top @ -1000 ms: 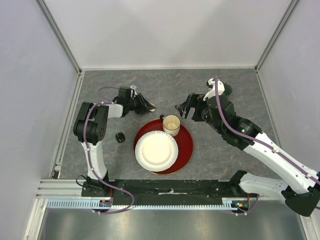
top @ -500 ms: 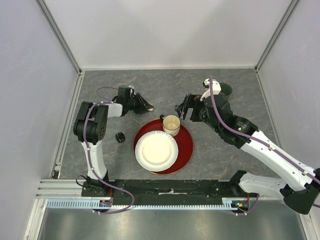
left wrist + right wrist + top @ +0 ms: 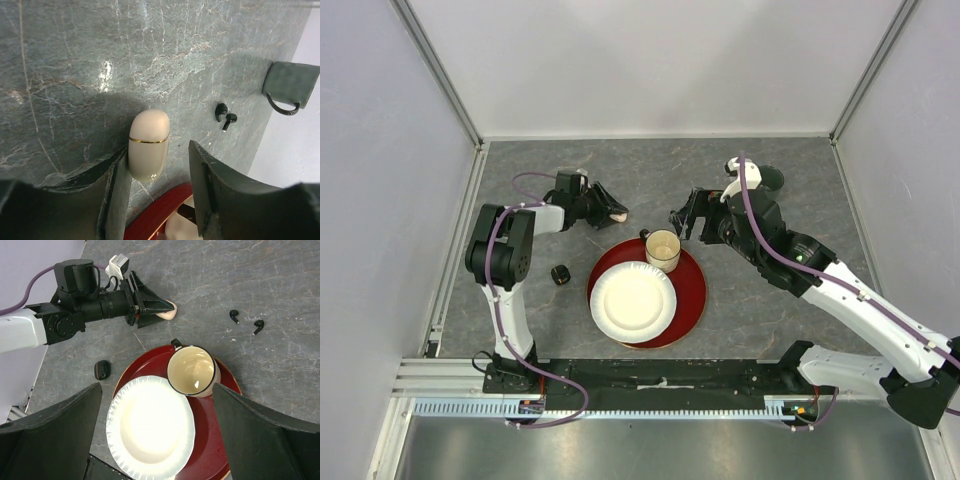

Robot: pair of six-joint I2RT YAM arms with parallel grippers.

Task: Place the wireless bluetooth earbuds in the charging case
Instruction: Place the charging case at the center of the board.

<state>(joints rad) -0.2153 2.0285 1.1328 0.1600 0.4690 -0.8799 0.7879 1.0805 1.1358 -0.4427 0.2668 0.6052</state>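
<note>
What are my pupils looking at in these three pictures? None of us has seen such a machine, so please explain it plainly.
The machine is a left arm and a right arm bolted to a grey table, each ending in a two-finger gripper. One picture looks down from above. The other two come from cameras on the wrists, so each shows its own fingers at the bottom.

The left gripper is open, its fingers either side of a closed cream charging case. The right gripper is open above the table and holds nothing.

Two black earbuds lie loose on the table near a red tray, which carries a white plate and a cup. A small black object, perhaps another case, lies left of the tray. A dark green mug sits further back.
</note>
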